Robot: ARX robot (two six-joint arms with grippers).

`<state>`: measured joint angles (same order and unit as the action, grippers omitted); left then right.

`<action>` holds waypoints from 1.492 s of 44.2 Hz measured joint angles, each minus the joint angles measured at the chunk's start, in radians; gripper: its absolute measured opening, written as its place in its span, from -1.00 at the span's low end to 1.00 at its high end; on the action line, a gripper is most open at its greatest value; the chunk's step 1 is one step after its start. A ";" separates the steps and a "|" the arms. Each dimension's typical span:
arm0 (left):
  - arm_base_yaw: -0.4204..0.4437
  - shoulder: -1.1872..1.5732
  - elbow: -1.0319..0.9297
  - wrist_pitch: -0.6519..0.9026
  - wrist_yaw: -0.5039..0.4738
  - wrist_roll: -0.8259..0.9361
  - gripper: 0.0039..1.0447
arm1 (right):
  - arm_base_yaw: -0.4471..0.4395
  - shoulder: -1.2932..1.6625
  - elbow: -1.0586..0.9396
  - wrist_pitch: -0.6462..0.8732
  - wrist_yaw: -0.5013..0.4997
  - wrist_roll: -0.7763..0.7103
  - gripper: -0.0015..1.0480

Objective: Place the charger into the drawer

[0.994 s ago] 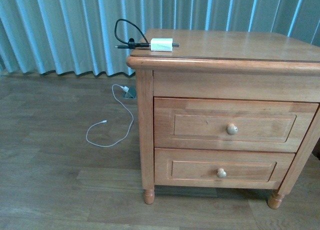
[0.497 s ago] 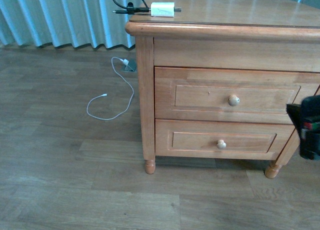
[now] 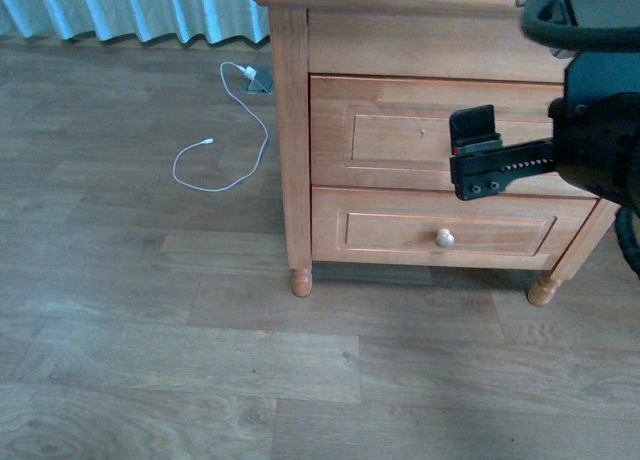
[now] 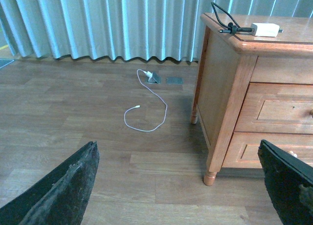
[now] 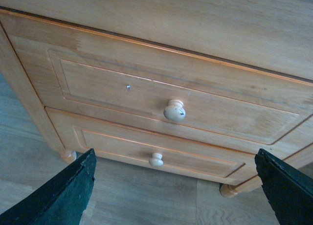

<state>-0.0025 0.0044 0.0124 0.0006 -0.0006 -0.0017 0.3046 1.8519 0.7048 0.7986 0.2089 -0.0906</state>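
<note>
The charger, a white block with a looped black cable, lies on the nightstand's top near its corner; it is out of the front view. The drawer is the taller upper one, and it is shut. In the right wrist view the drawer shows its pale knob. My right gripper is open and empty, right in front of the drawer, hiding its knob in the front view. In its own view the right gripper is wide open. My left gripper is open and empty over the floor, left of the nightstand.
The shorter lower drawer with its knob is shut. A thin white cable lies on the wooden floor left of the nightstand. Blue curtains hang behind.
The front view has tilted down, so the nightstand's top and charger left it. My right gripper came in from the right and rose in front of the upper drawer.
</note>
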 joint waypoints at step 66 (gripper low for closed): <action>0.000 0.000 0.000 0.000 0.000 0.000 0.89 | -0.007 0.513 0.492 0.000 0.164 -0.014 0.84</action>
<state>-0.0025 0.0044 0.0124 0.0006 -0.0006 -0.0021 0.2974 2.3646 1.1969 0.7986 0.3733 -0.1043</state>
